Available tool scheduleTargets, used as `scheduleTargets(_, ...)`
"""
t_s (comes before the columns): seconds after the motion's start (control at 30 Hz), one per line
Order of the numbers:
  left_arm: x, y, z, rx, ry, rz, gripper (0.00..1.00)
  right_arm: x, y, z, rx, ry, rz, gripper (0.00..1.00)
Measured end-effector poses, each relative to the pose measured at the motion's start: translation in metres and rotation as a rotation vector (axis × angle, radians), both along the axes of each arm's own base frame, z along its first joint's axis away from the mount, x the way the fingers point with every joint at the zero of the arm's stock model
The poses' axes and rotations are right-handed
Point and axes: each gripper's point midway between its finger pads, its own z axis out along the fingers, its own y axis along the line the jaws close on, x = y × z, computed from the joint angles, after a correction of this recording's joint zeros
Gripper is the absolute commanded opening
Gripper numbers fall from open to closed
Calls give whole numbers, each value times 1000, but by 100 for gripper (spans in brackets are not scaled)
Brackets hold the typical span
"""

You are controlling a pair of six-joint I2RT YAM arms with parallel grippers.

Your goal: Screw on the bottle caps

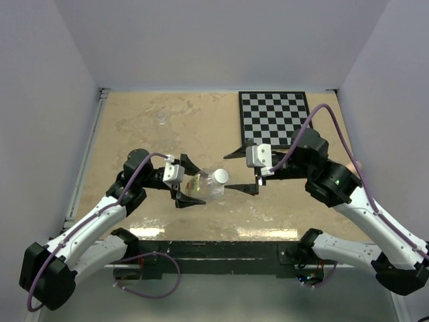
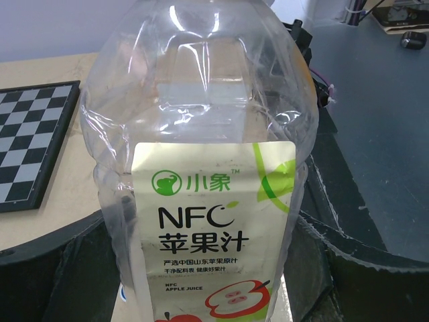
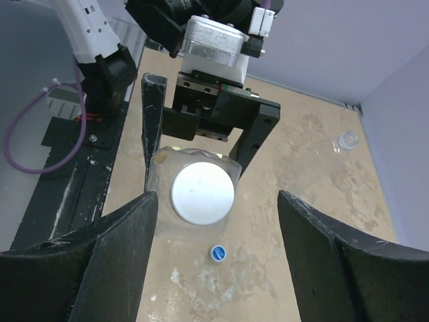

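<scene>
At table point(image 1: 134, 141) centre, left gripper point(image 1: 190, 182) is clamping tall bottle point(image 2: 208, 201), holding it sideways, neck pointing to 3 o'clock. White cap point(image 1: 220, 176) is sitting on its mouth. Right gripper point(image 1: 241, 171) is hovering just at cap's 3 o'clock, jaws spread, touching nothing. Blue cap point(image 3: 218, 253) is lying on table below. Short bottle point(image 1: 161, 119) is standing at 11 o'clock, well apart.
</scene>
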Motion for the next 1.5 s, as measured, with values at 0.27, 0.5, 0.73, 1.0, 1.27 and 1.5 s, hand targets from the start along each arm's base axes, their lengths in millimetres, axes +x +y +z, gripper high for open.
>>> scheduleTargets(0.27, -4, 0, 0, -2, -7, -24, 0, -6, 7, -12, -30, 16, 70, 62)
scheduleTargets(0.5, -5, 0, 3, -7, -13, -36, 0, -8, 10, -15, -36, 21, 106, 55)
scheduleTargets(0.73, -6, 0, 5, -11, -21, -46, 0, -11, 13, -17, -38, 23, 133, 33)
scheduleTargets(1.0, -5, 0, 7, -13, -31, -30, 0, -10, 14, -18, -39, 23, 136, 0)
scheduleTargets(1.27, 3, 3, 17, -22, -84, 85, 0, -4, 16, -11, -16, 22, 105, 0)
scheduleTargets(1.5, 13, -7, 15, 6, -119, 224, 0, 8, 17, -7, 8, 87, 16, 0)
